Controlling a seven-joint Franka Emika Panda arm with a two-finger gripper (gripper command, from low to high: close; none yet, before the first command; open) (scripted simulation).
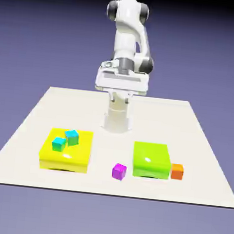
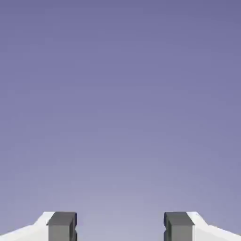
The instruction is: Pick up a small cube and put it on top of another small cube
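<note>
The small magenta-purple cube [image 1: 119, 171] rests on the table near its front edge, between the yellow block and the green block. My gripper [image 1: 121, 89] hangs high above the table's far side, close to the robot's base and well away from the cube. In the hand view the gripper [image 2: 120, 228] is open: the two grey fingertips [image 2: 62, 226] stand wide apart with nothing between them, and only the blue-violet backdrop fills the picture. No cube shows in the hand view.
A flat yellow block [image 1: 79, 158] lies at the exterior view's left with two teal-green cubes [image 1: 71, 137] on top. A flat green block [image 1: 151, 160] lies at the right, with an orange cube [image 1: 177, 171] beside its right side.
</note>
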